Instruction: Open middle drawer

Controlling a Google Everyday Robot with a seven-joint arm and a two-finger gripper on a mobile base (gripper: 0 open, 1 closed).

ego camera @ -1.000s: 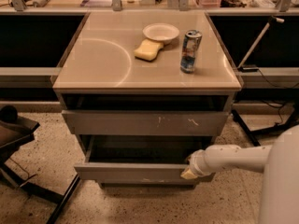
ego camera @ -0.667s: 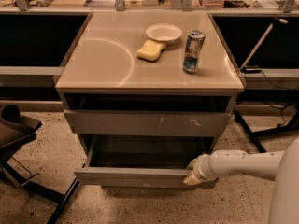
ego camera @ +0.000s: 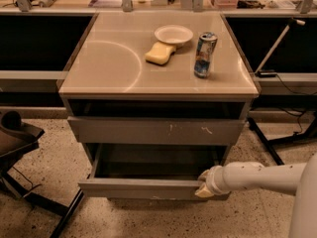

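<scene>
Middle drawer (ego camera: 143,188) pulled out, plain grey front; pincer (ego camera: 204,186) at right edge, state unclear.

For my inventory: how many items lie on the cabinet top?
3: white bowl at the back, yellow sponge beside it, can at right. None looks hidden. The pincer is at the front of the open middle drawer.

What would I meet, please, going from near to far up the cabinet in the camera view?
Open drawer front, with the gripper at its right end → scratched drawer front → can → yellow sponge → white bowl.
</scene>
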